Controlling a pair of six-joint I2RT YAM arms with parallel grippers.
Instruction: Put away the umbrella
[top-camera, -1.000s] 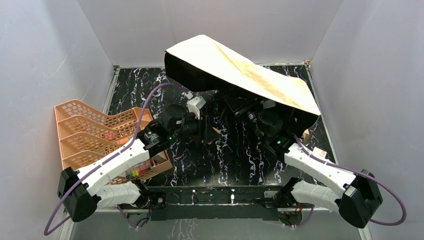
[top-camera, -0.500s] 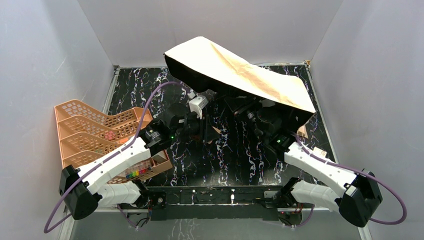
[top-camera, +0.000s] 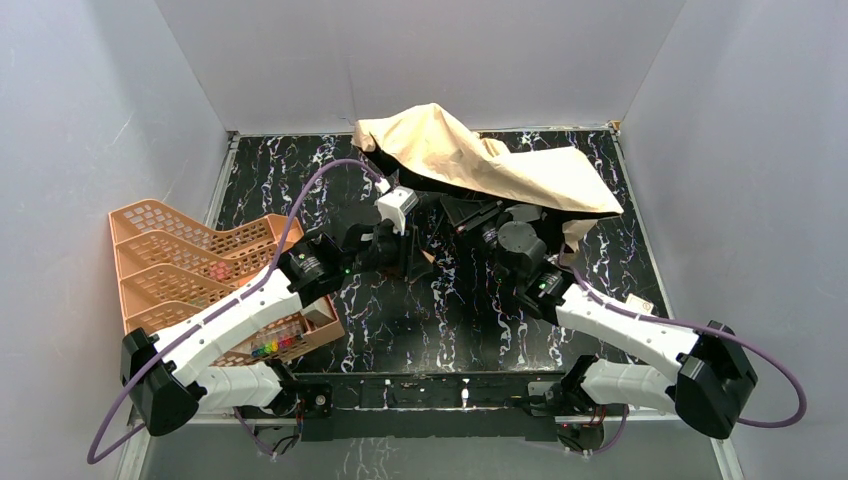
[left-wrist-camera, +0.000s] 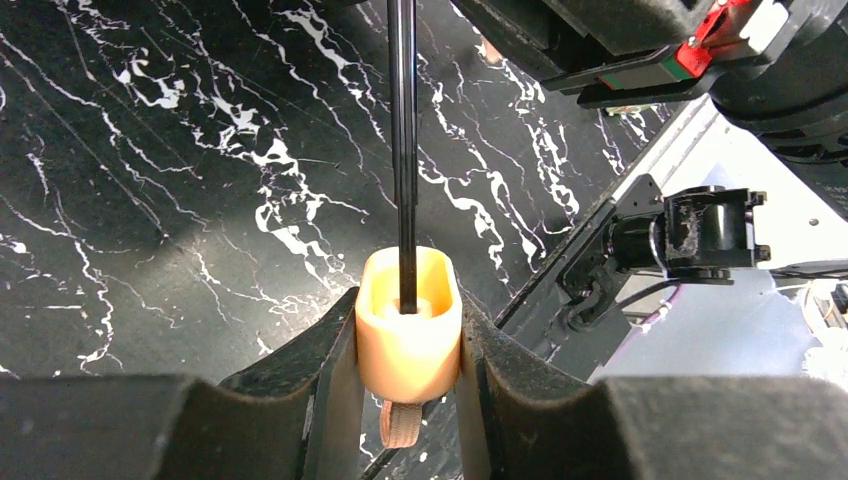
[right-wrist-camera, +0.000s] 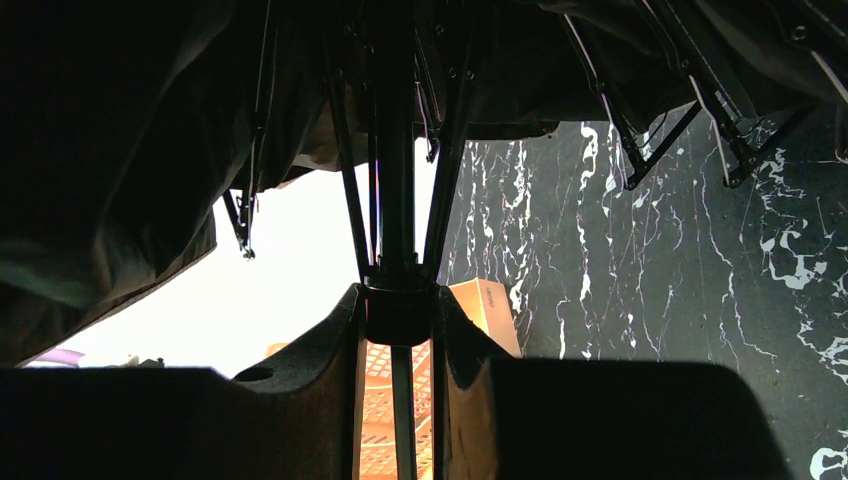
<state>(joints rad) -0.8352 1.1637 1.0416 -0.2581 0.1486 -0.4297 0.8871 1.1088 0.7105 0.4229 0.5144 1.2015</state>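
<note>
Top view. Your left gripper (top-camera: 408, 250) sat near mid-table, under the left edge of the umbrella (top-camera: 480, 165). Its jaws were hidden here by the wrist, so you could not read the grip from this angle. Your right gripper (top-camera: 472, 213) reached in beneath the tan canopy from the right, its tips also lost in the dark ribs. The umbrella lay at the far middle of the table (top-camera: 450, 320), with the canopy slumped and creased, tan side up and half collapsed. An orange rack (top-camera: 190, 265) stood at the left edge, well apart from the umbrella. Plain grey walls (top-camera: 400, 60) closed in three sides.

Left wrist. Your left gripper (left-wrist-camera: 408, 325) was clamped on the handle (left-wrist-camera: 408, 340), with one finger (left-wrist-camera: 330, 350) pressed to each flat side. The black shaft (left-wrist-camera: 402, 150) ran straight up and away from the handle's top. The strap (left-wrist-camera: 402, 425) hung just below it. Black marble with white veins filled the ground behind.

Right wrist. Your right gripper (right-wrist-camera: 398, 320) was closed around the black runner (right-wrist-camera: 398, 305) on the shaft, with the fingers (right-wrist-camera: 335, 340) tight against both sides. The ribs (right-wrist-camera: 345, 150) fanned up from the runner into the black underside of the canopy (right-wrist-camera: 120, 150), which roofed most of the frame. The marble surface showed to the right, and orange mesh showed between the fingers.
</note>
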